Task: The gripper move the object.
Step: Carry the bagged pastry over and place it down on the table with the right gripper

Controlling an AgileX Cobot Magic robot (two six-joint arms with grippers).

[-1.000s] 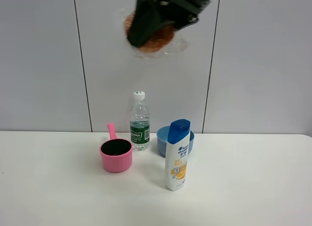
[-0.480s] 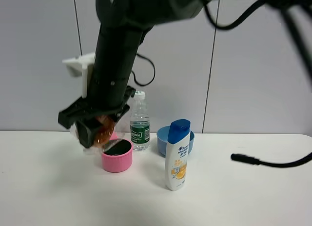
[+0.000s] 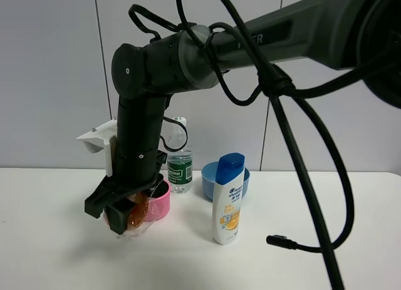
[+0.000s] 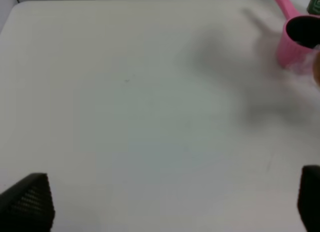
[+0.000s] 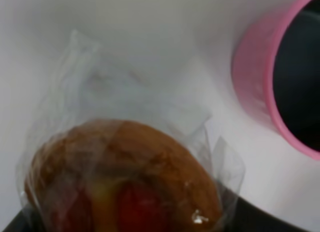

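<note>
My right gripper [image 3: 120, 218], a black claw on a thick dark grey arm, reaches across to the left side and is shut on the muffin [image 3: 138, 216]. The muffin is golden-brown with red bits, in crinkly clear wrap. It hangs just above the white table, in front and left of the pink pot [image 3: 160, 202]. The right wrist view shows the muffin [image 5: 125, 177] up close, with the pink pot [image 5: 260, 91] beside it. My left gripper [image 4: 167, 202] is open and empty over bare table, far from the pink pot [image 4: 295, 41].
A water bottle [image 3: 180, 168], a blue bowl [image 3: 210, 177] and a white-and-blue shampoo bottle [image 3: 228, 199] stand right of the pot. A black cable end [image 3: 282, 242] hangs near the table at the right. A white box [image 3: 100, 143] sits on the arm.
The right arm has come down from high up by the wall with the muffin, past the pot's rim, to just above the table left of the pot.
</note>
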